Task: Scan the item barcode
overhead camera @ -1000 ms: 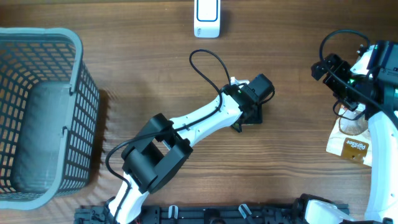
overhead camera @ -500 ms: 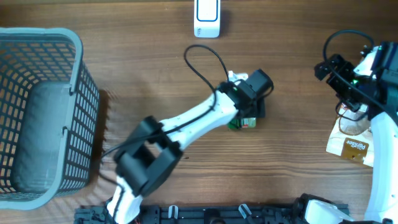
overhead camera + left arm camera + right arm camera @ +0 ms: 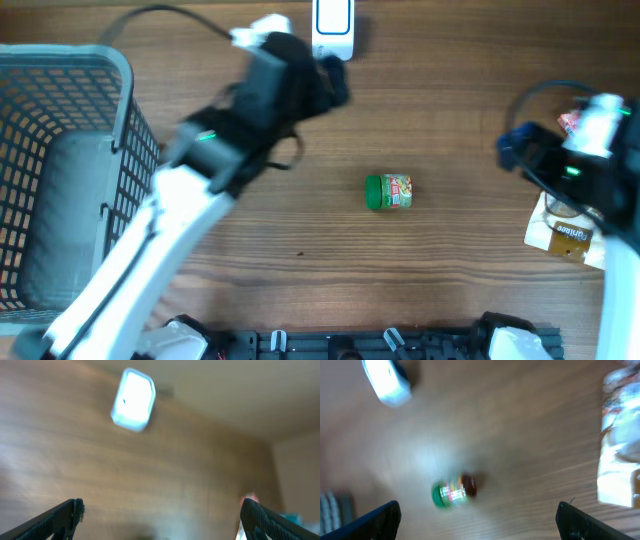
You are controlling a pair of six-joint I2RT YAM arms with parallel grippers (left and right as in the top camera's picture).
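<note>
Two end effectors in view, both empty.

Left end effector (image 3: 161, 507): fingers spread wide at the lower corners of the left wrist view, nothing between them. Overhead, it is motion-blurred at upper centre of the frame, just beside the white scanner (image 3: 332, 25).

Right end effector (image 3: 477, 510): fingers likewise spread wide, nothing pinched. Its arm sits at the right edge of the overhead frame.

Jar (image 3: 389, 191), green lid, printed label: lying on its side on the wood table (image 3: 450, 120) at centre frame, lid toward the left. Neither arm touches it, and it is well apart from the scanner at the top edge.

Grey mesh basket (image 3: 60, 55) fills the left of the frame. Snack packets (image 3: 565, 238) lie at lower right, beside the right arm.

Wrist views blurred; label text not readable.
</note>
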